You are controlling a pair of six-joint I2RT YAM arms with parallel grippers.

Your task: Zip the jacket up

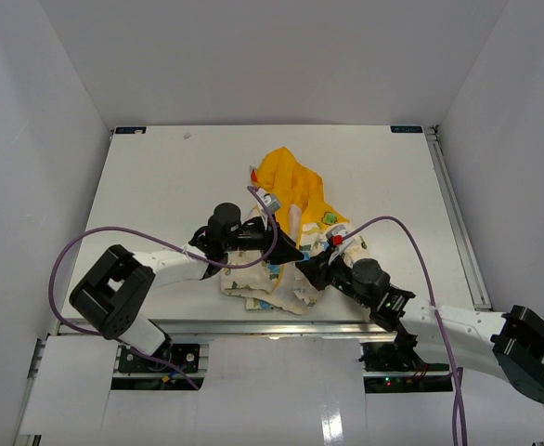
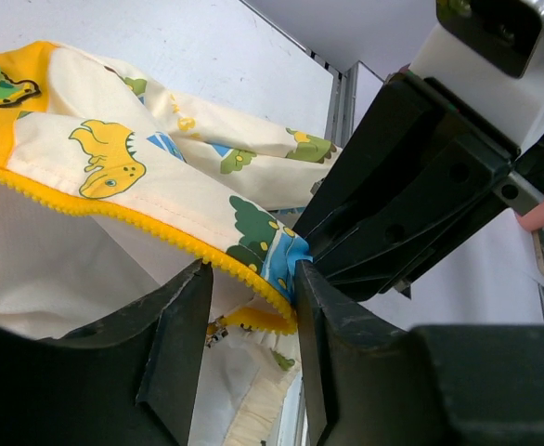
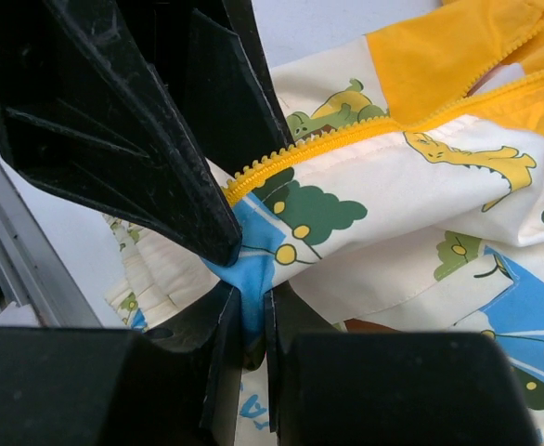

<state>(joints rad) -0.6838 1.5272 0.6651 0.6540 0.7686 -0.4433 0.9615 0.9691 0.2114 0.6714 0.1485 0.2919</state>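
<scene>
The jacket (image 1: 286,223) lies crumpled at the table's middle, cream with cartoon prints, its yellow hood (image 1: 291,177) at the far side. Both grippers meet near its middle. My right gripper (image 3: 253,325) is shut on a fold of blue-printed jacket fabric (image 3: 253,279) just below the yellow zipper strip (image 3: 300,149). My left gripper (image 2: 253,334) stands open, its jaws apart around the zipper strip (image 2: 244,279), which runs between them close to the right finger (image 2: 332,344). In the top view the left gripper (image 1: 289,251) and right gripper (image 1: 311,268) nearly touch.
A metal rail (image 1: 253,327) runs along the table's near edge, another rail (image 1: 458,214) along the right side. White walls enclose the table (image 1: 161,186). Purple cables (image 1: 411,232) loop over both arms.
</scene>
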